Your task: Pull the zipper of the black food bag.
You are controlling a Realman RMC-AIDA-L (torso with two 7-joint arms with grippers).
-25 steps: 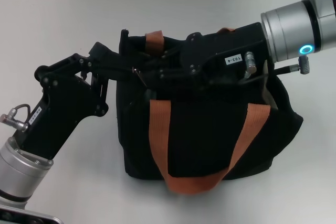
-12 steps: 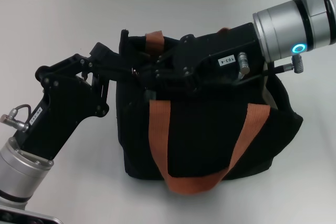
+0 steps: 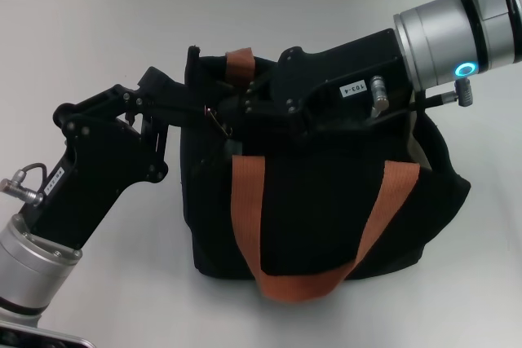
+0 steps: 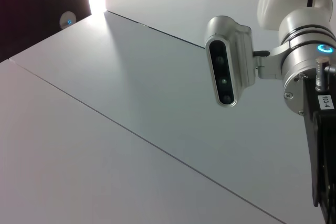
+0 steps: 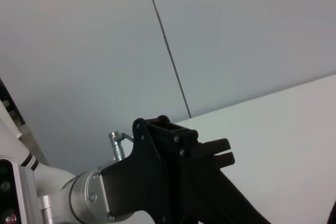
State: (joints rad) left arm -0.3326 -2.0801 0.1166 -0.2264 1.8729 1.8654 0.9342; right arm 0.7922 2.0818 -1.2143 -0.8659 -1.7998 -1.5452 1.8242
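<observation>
Since a second ago, right hand (image 3: 231, 108) shifted slightly toward the bag's left end, apparently pinching the zipper (image 3: 215, 115); likely just gripping, little travel yet. Left hand (image 3: 189, 105) clamped on that end of the black food bag (image 3: 326, 201) on the tabletop (image 3: 98, 38). One bag, two handles, two hands.

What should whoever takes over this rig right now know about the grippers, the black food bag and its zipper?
Left gripper: clamped on the left end of the black food bag, bracing it.
Right gripper: reaching across the bag's top from the right, its tip at the silver zipper pull near the left end; whether it has gripped the pull cannot be told.
Bag: upright on the white table, orange handles hanging.
Done: bag braced, pull reached.
Left: confirm the grip, then draw the zipper along the top.
</observation>
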